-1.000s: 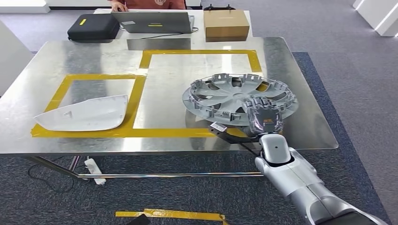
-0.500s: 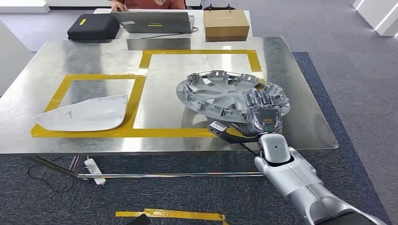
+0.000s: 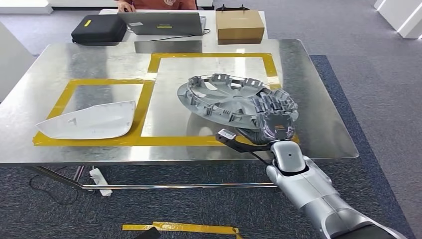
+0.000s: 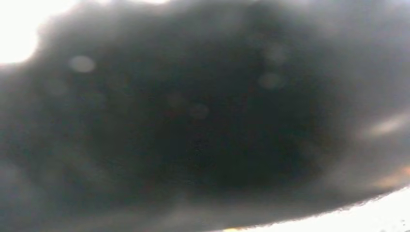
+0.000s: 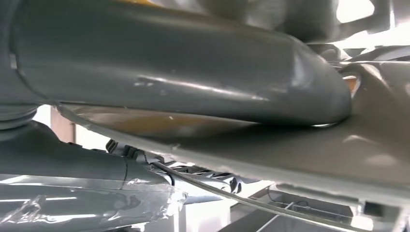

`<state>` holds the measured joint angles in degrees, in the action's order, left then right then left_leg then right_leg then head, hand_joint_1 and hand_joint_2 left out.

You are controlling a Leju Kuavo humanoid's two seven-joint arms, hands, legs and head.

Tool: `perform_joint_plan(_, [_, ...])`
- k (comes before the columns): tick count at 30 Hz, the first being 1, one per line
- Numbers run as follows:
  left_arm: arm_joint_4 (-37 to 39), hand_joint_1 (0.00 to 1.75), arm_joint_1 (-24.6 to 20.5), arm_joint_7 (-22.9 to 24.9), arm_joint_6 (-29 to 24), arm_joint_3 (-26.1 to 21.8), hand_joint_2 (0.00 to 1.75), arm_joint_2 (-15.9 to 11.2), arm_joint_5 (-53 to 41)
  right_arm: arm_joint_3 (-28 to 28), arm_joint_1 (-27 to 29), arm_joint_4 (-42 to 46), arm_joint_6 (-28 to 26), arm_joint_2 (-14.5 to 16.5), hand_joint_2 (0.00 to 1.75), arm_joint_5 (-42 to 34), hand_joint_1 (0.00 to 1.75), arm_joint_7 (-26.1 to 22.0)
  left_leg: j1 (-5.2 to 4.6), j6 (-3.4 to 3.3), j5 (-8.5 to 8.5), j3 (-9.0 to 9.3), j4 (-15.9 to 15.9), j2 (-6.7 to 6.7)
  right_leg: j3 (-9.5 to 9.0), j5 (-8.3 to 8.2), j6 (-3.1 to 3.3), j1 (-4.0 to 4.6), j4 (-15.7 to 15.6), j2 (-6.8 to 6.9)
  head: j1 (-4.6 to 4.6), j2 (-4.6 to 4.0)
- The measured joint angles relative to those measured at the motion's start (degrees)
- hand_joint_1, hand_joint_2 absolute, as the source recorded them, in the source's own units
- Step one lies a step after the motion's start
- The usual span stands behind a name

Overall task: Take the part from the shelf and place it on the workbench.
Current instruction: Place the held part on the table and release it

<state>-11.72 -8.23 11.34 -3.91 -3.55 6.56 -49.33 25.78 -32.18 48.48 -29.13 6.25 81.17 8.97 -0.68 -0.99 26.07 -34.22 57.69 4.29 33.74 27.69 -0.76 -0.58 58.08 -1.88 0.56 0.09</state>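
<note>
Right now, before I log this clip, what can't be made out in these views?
- Left wrist view: a dark blur throughout; the left hand's state cannot be told.
- Head view: the right hand covers the near rim of the wheel cover, so whether that edge touches the workbench is hidden.
- Right wrist view: the thumb blocks most of the cover; the fingers' hold is unclear.
- Head view: the person at the laptop is cut off by the top edge.
</note>
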Motion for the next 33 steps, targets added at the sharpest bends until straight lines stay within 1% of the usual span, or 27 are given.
perform_joint_plan(5, [-0.02, 0.0, -0.06, 0.65, 0.8, -0.05, 0.0, -0.02, -0.02, 0.85, -0.22, 2.45, 0.08, 0.77, 0.0, 0.43, 0.0, -0.89, 0.0, 0.0, 0.0, -0.02, 0.0, 0.0, 0.01, 0.0, 0.0, 0.0, 0.0, 0.0, 0.01, 0.0])
perform_joint_plan(9, [-0.02, 0.0, -0.13, 1.02, 1.06, -0.09, 0.0, -0.02, -0.08, 3.09, -1.82, 8.16, 0.68, 1.39, 0.0, 1.6, 0.0, -1.01, 0.01, 0.0, 0.0, -0.03, 0.0, -0.01, 0.05, 0.0, 0.0, 0.0, 0.01, -0.01, 0.01, 0.0])
perform_joint_plan(13, [-0.02, 0.0, -0.13, 1.14, 1.06, -0.36, 0.0, -0.02, -0.05, 5.5, -3.46, 14.17, 2.96, 1.85, 0.0, 2.05, 0.0, -1.0, 0.01, 0.0, 0.0, -0.03, 0.0, -0.01, 0.05, 0.01, 0.01, 0.01, 0.01, -0.01, 0.01, 0.0])
perform_joint_plan(16, [-0.02, 0.0, -0.13, 1.26, 1.03, -0.55, 0.0, -0.05, 0.09, 7.41, -4.59, 16.52, 5.27, 1.89, 0.0, 2.26, 0.0, -1.0, 0.01, 0.0, 0.0, -0.04, 0.0, -0.01, 0.05, 0.01, 0.01, 0.01, 0.01, -0.01, 0.01, 0.0])
perform_joint_plan(22, [-0.13, 0.0, -0.13, 1.49, 0.94, -0.98, 0.0, -0.15, 0.57, 10.51, -6.41, 16.91, 8.45, 1.89, 0.0, 2.73, 0.0, -0.99, 0.0, 0.0, 0.0, -0.05, 0.0, -0.01, 0.04, 0.0, 0.0, 0.0, 0.0, -0.01, 0.0, 0.0])
perform_joint_plan(26, [-0.16, 0.0, -0.1, 1.46, 0.83, -1.8, 0.0, -0.21, 1.19, 12.72, -7.26, 15.44, 10.62, 1.89, 0.0, 2.12, 0.0, -0.68, 0.0, 0.0, 0.0, -0.05, 0.0, -0.01, 0.04, 0.0, 0.0, 0.0, 0.0, 0.01, 0.0, 0.0])
perform_joint_plan(33, [-0.17, 0.0, -0.08, 1.42, 1.01, -2.81, 0.0, -0.26, 1.5, 14.6, -7.6, 12.05, 10.69, 1.89, 0.0, -0.59, 0.0, 0.62, 0.0, 0.0, 0.0, -0.05, 0.0, 0.0, 0.04, 0.0, 0.0, 0.0, 0.0, 0.01, 0.01, 0.0])
